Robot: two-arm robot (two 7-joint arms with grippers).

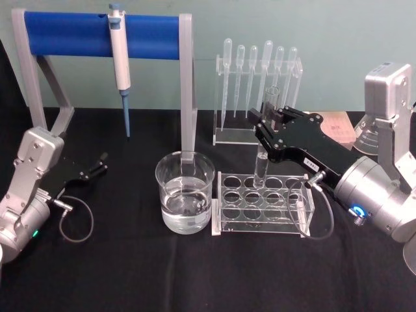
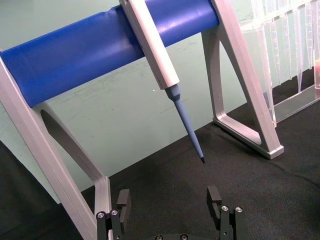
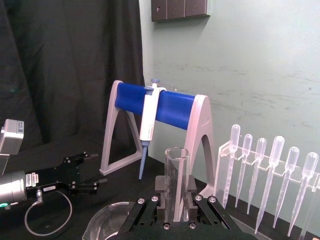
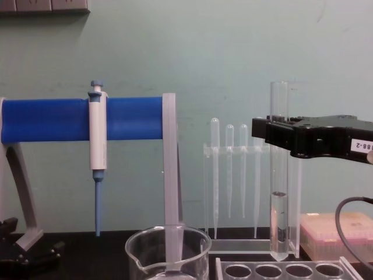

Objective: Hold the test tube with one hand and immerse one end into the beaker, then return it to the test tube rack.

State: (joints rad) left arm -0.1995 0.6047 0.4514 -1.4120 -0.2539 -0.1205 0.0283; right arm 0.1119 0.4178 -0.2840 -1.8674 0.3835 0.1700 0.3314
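While the right gripper [image 1: 264,122] clamps its black fingers shut on the test tube [image 4: 279,204] a little below the flared rim, the tube stands upright with its rim poking up above the fingers and most of its length hanging below them. Its round closed bottom hangs just above the back row of holes in the clear test tube rack [image 1: 218,214], seemingly not yet down in a hole, as the chest view shows from the side. A short column of clear liquid fills the tube's lowest part; the glass above it is clear and empty. To the left of the rack, just beside it, stands the beaker [image 1: 162,188], wide and clear, with clear liquid filling more than half of it. The rack's round holes hold nothing. Behind the rack a clear stand [image 1: 286,133] carries a row of plastic pipettes [image 1: 253,78], and a blue-and-white pipettor [image 1: 119,58] hangs on a blue-barred frame [image 1: 65,36]. The left gripper [image 2: 169,200] rests low at the table's left, well apart from the glassware, its fingers spread with nothing between them.
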